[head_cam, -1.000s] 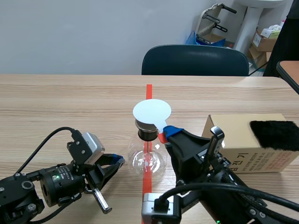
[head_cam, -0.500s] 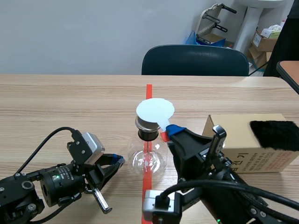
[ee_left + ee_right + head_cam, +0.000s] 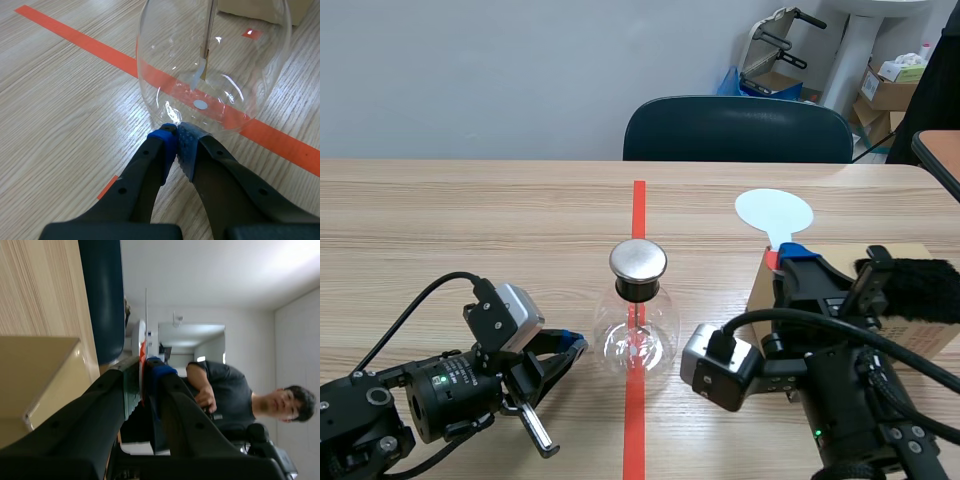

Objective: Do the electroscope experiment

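Electroscope [image 3: 638, 325] midway across the table [image 3: 470, 220], nearer the robot-side edge.
Left gripper [image 3: 570, 346] closed on nothing, tips just short of its glass base; right gripper [image 3: 792, 256] clamps a white disc paddle [image 3: 774, 211] (edge-on in wrist view), well apart toward the right edge.

A: So that flask [image 3: 638, 340] is clear glossy glass, right? Its cap [image 3: 638, 260] looks like shiny metal.
B: Yep. The table [image 3: 470, 230] is matt wood grain, box [image 3: 758, 290] plain cardboard, black cloth [image 3: 915, 290] fuzzy, white disc [image 3: 774, 210] smooth and matt.
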Controlling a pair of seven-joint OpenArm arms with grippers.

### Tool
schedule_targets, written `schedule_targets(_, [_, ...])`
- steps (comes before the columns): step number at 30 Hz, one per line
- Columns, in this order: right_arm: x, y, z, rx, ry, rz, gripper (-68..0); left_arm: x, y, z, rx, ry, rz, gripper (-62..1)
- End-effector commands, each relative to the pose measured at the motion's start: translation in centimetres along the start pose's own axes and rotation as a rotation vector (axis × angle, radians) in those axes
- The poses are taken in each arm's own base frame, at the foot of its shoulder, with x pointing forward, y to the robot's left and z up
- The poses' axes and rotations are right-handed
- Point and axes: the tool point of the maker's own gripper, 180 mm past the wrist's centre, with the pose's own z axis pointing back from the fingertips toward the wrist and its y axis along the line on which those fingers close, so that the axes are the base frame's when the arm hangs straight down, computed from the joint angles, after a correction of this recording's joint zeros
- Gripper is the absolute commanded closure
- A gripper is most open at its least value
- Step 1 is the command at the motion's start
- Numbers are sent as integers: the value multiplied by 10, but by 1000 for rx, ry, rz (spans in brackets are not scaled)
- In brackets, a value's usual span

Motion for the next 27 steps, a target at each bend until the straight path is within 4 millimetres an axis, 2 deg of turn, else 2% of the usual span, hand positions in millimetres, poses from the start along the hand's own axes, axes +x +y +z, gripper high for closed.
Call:
schedule_targets(1, [-8,-11,-6,-42,33,3,-15,9,0,-3,0,-33,3,-29])
schedule_targets(6, [-23,-11,-5,-42,111,2,-15,9,0,-3,0,-33,3,-29])
schedule_targets(12, [-22,-11,-5,-42,110,2,-15,9,0,-3,0,-34,4,-29])
schedule_targets(18, [-6,-11,-6,-42,19,4,-15,9,0,-3,0,-34,4,-29])
schedule_targets(27, [35,-11,-2,-41,-212,8,-15,9,0,-3,0,-34,4,-29])
